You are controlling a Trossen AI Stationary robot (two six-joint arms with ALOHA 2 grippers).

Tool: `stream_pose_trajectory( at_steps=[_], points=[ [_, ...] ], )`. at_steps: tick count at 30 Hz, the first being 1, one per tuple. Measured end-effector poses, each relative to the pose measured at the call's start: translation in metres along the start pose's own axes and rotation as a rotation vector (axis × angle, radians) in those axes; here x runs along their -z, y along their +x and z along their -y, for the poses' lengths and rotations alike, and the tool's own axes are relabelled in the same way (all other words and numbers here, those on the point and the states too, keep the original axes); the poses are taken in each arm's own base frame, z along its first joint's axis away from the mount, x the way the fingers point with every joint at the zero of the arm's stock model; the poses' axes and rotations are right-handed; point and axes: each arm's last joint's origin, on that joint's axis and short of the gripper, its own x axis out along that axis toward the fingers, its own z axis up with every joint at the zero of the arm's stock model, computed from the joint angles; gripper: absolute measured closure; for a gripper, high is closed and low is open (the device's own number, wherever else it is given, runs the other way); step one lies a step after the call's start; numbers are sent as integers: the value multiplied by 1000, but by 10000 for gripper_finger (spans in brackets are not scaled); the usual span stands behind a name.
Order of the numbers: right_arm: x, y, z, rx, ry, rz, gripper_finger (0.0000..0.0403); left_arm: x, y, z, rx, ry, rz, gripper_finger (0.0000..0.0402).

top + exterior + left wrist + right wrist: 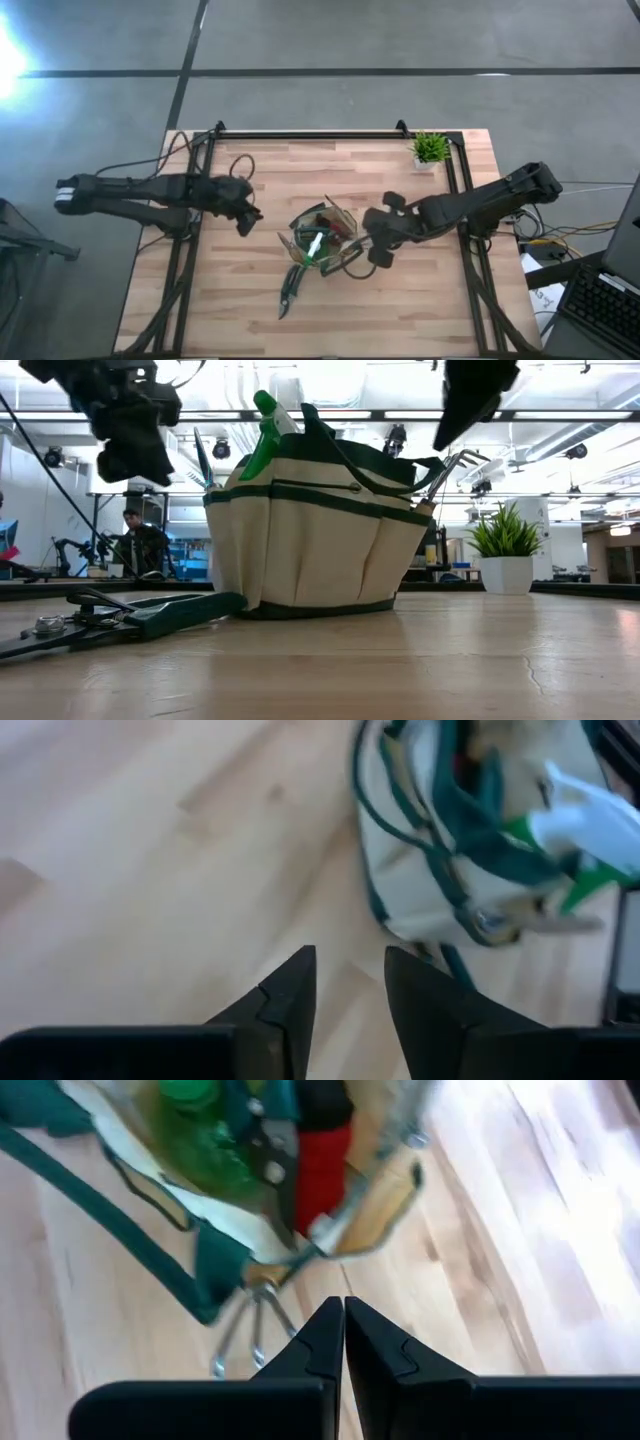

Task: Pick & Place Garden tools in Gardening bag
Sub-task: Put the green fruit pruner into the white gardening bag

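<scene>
Mid-table, bag: the gardening bag (322,240) stands upright near the table's centre, between the two arms, already stuffed with gear.
What's in it: the green spray bottle (268,422) pokes out the top, the red-and-black piece (322,1160) sits inside, and the wood-handled rake (452,468) leans out over the rim with its tines in the air.
Still out: the black pruning shears (291,287) lie flat on the wood, touching the bag's base on the near side. Looks to me like the last tool left.
Left gripper (350,990): hovering above the table just beside the bag, fingers a little apart, nothing between them.
Right gripper (344,1342): up over the bag's other side by the rake, fingers pressed together, empty.
How the shears will handle, my guess: metal blades plus moulded handles, so stiff and on the heavy side for their size, and lopsided. Smooth blades will probably slip, and the handles might swing on the pivot.
Where I'd grab: across both handles near the pivot (47,626), so they're squeezed closed and the weight hangs balanced.
Bag itself: soft fabric, so a push could dent or tip it; better to drop tools in from above.
Potted plant (430,150): off at the far corner, well apart, not part of this.
</scene>
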Motion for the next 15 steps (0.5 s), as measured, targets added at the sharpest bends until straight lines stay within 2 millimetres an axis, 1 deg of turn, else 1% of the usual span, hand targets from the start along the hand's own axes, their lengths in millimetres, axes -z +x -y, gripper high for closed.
stream_pose_trajectory(
  at_steps=[4, 8, 12, 15],
  points=[
    [14, -8, 13, 31, 73, 28, 394, 11, 8, 12, 71, 1, -34, 257],
    [31, -17, 28, 60, 162, 72, 394, 21, 18, 27, 145, 10, -63, 208],
    [46, -23, 41, 71, 227, 118, 394, 31, 32, 34, 124, 6, -138, 157],
    [53, -26, 47, 45, 258, 156, 394, 39, 45, 36, 84, 5, -199, 133]
  ],
)
